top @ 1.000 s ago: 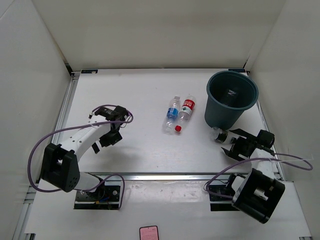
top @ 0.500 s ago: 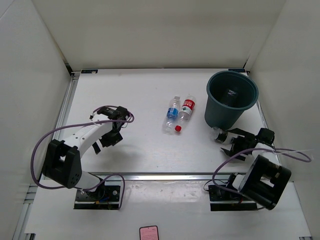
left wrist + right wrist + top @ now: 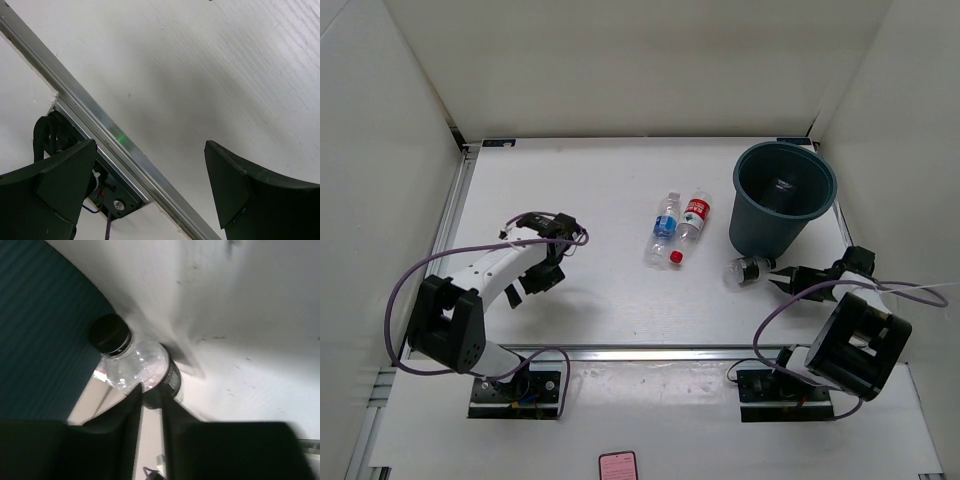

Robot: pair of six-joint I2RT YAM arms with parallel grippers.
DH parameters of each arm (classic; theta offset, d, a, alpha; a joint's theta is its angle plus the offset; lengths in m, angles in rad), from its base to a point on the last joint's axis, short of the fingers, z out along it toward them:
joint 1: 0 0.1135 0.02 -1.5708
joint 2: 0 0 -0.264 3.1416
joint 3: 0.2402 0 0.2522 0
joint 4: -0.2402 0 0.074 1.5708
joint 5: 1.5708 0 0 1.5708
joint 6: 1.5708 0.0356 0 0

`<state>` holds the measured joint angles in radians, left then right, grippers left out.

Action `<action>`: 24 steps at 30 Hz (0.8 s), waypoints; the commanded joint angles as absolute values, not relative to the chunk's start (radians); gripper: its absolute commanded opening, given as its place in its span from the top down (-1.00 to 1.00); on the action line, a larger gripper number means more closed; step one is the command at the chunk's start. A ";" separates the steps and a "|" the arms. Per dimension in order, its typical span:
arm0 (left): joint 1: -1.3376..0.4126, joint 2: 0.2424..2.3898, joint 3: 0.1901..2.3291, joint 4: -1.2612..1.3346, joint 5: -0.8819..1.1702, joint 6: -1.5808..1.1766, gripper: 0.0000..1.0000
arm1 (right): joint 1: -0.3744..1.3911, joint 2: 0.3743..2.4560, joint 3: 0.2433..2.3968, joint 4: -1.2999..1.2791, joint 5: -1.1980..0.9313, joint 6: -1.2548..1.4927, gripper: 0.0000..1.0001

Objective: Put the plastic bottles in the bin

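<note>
A clear dark-capped bottle (image 3: 747, 269) lies on the table by the foot of the dark teal bin (image 3: 750, 160). My right gripper (image 3: 775, 281) is nearly shut just short of it. In the right wrist view the right gripper (image 3: 153, 392) has its two tips close together by the dark-capped bottle (image 3: 142, 365) at its lower body, with the bin wall (image 3: 45, 330) just beside it. A blue-labelled bottle (image 3: 665, 222) and a red-labelled bottle (image 3: 694, 215) with a red cap lie side by side at mid-table. My left gripper (image 3: 540, 283) hangs open over the left side, and in its wrist view the left gripper (image 3: 150, 175) holds nothing.
A metal rail (image 3: 125, 145) runs along the table's near edge below the left gripper. White walls enclose the table on three sides. A purple cable (image 3: 410, 280) loops off the left arm. A small pink phone-like object (image 3: 617, 465) lies in front of the bases.
My right gripper has reached left toward the bin's foot and nearly shut just short of the dark-capped bottle, which has shifted slightly left. The left arm has barely moved.
</note>
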<state>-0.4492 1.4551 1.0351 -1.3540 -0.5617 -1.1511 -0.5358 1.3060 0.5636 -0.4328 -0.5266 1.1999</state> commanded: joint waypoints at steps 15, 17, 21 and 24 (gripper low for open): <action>-0.465 1.460 1.039 -1.411 -0.606 -1.150 -1.00 | -0.434 1.187 0.532 -0.450 -0.525 1.118 -0.95; -0.465 1.460 1.039 -1.411 -0.606 -1.150 -1.00 | -0.434 1.201 0.514 -0.396 -0.535 1.129 -0.95; -0.474 1.460 1.039 -1.411 -0.606 -1.150 -1.00 | -0.423 1.273 0.523 -0.342 -0.558 1.118 -0.95; -0.483 1.460 1.039 -1.411 -0.606 -1.150 -1.00 | -0.414 1.287 0.523 -0.302 -0.574 1.118 -0.97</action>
<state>-0.4686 1.4960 1.0348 -1.3540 -0.5823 -1.1481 -0.4248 1.2751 0.5217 -0.3752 -0.5396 1.1255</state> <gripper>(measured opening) 1.000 0.984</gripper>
